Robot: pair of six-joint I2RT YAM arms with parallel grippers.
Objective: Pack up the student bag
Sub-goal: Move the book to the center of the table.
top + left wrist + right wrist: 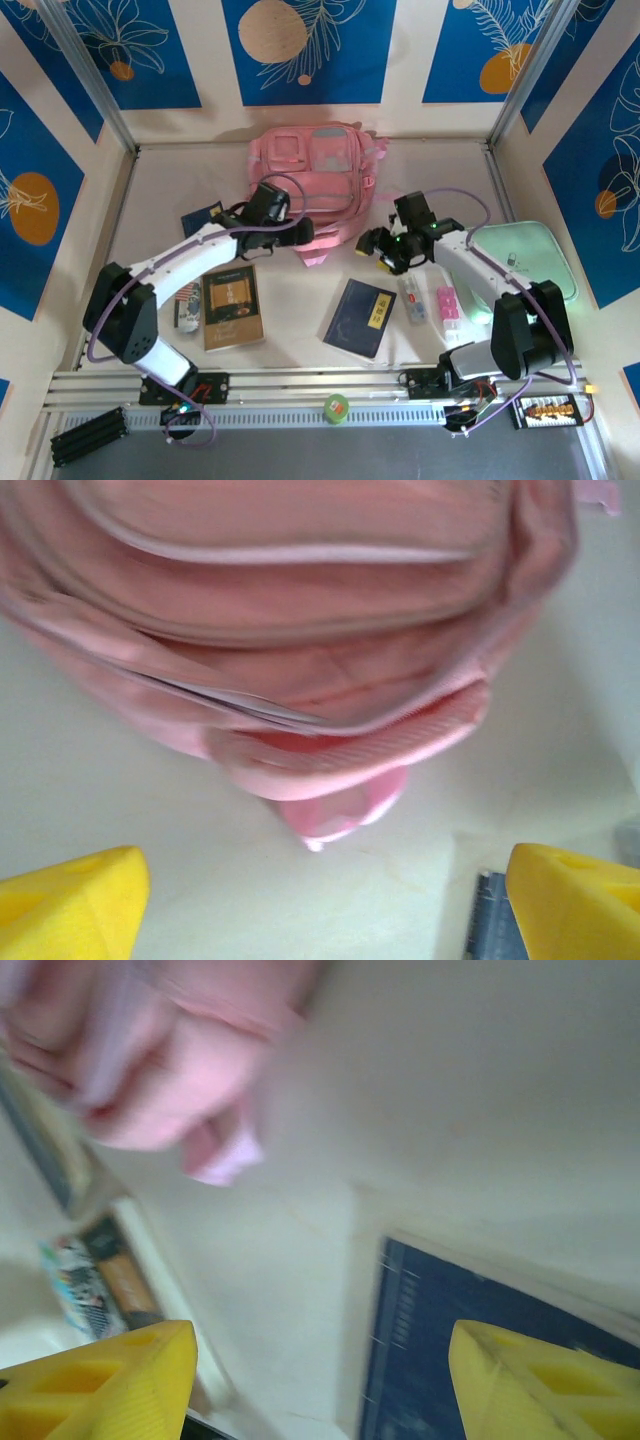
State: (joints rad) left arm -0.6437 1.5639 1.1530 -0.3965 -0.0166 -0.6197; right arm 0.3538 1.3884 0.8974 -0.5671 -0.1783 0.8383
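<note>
My left gripper: fingers spread wide, nothing between. Student bag just ahead of fingertips, lying on table, not touched. My right gripper: fingers also apart, empty. Dark blue book just ahead of one finger; bag further ahead, other side, blurred.

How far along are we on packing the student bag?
Done: nothing visibly packed; the soft pink fabric backpack lies on the table, contents hidden. In hand: nothing; the left gripper and right gripper are open and empty by its near edge. Left: the brown book, dark blue book and flat mint-green case lie outside it.
</note>
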